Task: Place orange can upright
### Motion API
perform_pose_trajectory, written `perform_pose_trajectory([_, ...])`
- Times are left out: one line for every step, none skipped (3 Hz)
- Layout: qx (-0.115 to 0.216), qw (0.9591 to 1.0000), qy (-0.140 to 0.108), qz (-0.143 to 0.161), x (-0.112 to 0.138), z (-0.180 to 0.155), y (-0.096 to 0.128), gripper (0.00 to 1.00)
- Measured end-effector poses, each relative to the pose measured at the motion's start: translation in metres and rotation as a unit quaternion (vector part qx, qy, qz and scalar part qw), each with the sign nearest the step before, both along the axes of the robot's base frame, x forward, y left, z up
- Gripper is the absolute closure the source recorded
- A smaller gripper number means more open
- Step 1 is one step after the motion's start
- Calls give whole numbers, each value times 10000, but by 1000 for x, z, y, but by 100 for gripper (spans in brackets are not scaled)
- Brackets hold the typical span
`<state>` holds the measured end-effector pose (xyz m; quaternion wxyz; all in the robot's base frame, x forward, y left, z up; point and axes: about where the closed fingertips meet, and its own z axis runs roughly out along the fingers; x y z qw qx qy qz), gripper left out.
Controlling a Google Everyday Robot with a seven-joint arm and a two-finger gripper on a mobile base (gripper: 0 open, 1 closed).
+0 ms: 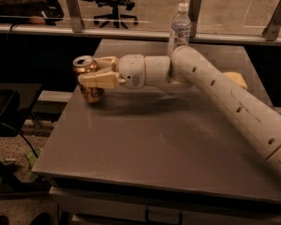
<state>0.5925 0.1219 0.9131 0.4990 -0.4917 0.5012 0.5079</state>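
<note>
**A:** What is the bench like?

**B:** The bench (154, 144) is a flat, matt grey slab with square edges. The arm (225, 93) reaches over it from the near right toward the far left. It is a thick, smooth, off-white tube with a row of small dark holes. At the wrist it steps down into rounded cylinder sections.

**A:** And the gripper?

**B:** The gripper (90, 70) is at the far left of the bench, close to the left edge. Its fingers (102, 80) are pale tan, blocky and flat-sided, duller than the white shell behind them.

**A:** Where is the orange can?

**B:** The orange can (90, 93) sits between the jaws. It is a short, shiny cylinder of orange-gold metal with dark patches on its side, and its round silver top faces up. One finger crosses its near side about halfway up. The other is at its far side near the rim.

**A:** So the jaws are clenched on it?

**B:** No, they are opening around the can. It is upright, or very nearly so. Its base is down at the bench surface, but I can't tell whether it touches.

**A:** Anything else there?

**B:** A bottle (180, 27) of clear plastic with a white cap stands at the far edge, well to the right of the can and just behind the bend of the arm. A tan block (236, 78) shows past the arm on the right side.
</note>
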Motion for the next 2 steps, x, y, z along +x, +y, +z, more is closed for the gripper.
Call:
perform_pose_trajectory([2,10000,19,18,-1,-7,1,31])
perform_pose_trajectory([-31,10000,35,15,-1,-10,1,8])
